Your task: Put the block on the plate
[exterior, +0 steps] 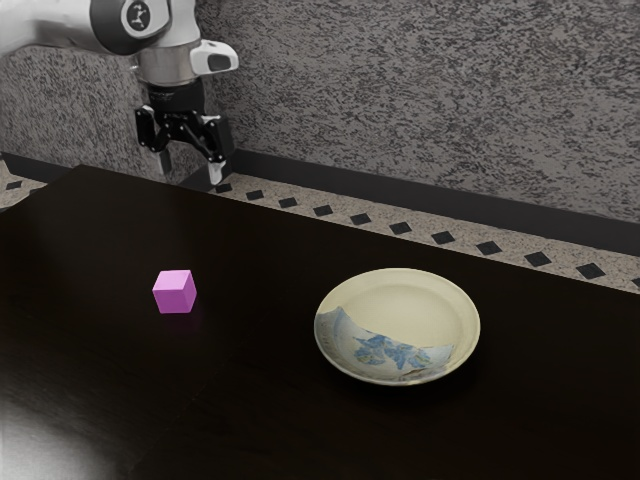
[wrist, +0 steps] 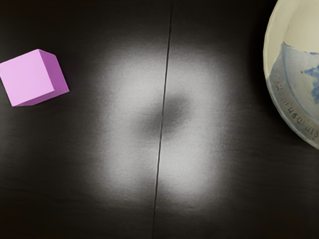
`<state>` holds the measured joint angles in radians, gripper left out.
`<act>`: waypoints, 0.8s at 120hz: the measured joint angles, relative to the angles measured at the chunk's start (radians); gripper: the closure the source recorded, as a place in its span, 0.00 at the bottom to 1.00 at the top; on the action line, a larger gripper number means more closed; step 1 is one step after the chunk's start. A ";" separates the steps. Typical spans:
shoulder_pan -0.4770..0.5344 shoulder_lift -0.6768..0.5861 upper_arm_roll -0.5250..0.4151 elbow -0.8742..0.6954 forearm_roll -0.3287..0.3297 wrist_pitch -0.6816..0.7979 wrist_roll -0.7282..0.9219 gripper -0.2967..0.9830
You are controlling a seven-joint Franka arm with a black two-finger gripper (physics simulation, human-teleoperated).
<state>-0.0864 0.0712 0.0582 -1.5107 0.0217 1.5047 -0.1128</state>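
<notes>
My gripper (exterior: 190,172) hangs in the exterior view's upper left, open, its two fingertips well apart with nothing between them. The pink block (exterior: 175,292) rests on the dark table, away from the gripper and lower in that view. To the exterior view's right of the block is the cream plate (exterior: 405,315) with a blue floral patch; no block is on it. In the wrist view the block (wrist: 30,77) and part of the plate (wrist: 299,79) lie on opposite sides of a bare stretch of table.
The dark table (exterior: 260,400) has a thin seam running between block and plate. Beyond its far edge are a patterned floor strip (exterior: 400,228) and a grey textured wall (exterior: 430,100).
</notes>
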 joint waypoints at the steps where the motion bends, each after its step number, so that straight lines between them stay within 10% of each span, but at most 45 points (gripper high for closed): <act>1: 0.000 0.000 0.000 0.000 0.000 0.000 0.000 0.23; 96: 0.190 0.166 0.008 -0.011 0.051 0.083 -0.134 0.23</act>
<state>0.1038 0.2374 0.0664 -1.5222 0.0725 1.5874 -0.2463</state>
